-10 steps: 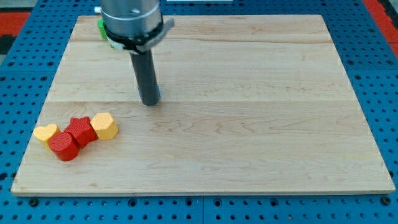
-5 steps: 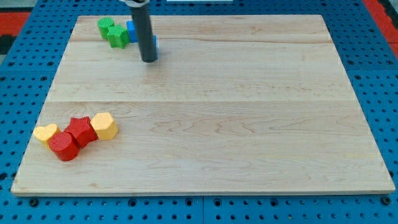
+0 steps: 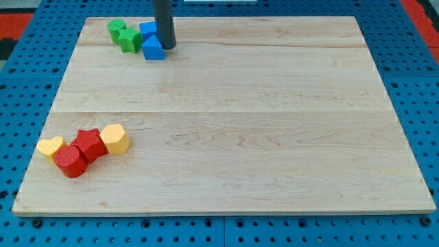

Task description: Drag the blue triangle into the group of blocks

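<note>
The blue triangle [image 3: 153, 48] lies near the board's top left. My tip [image 3: 167, 46] stands just to its right, touching or nearly touching it. A second blue block [image 3: 147, 30] sits right behind the triangle, partly hidden by the rod. Two green blocks [image 3: 123, 34] lie to the left of the blue ones. At the lower left is a group: a yellow heart [image 3: 50, 146], a red cylinder [image 3: 70, 161], a red star [image 3: 89, 143] and a yellow block [image 3: 116, 138], packed together.
The wooden board [image 3: 274, 123] rests on a blue pegboard table [image 3: 425, 103]. The green and blue blocks sit close to the board's top edge.
The rod has moved up the view from the board's middle to the top left. The blue triangle, earlier hidden behind the rod, now shows just left of the tip.
</note>
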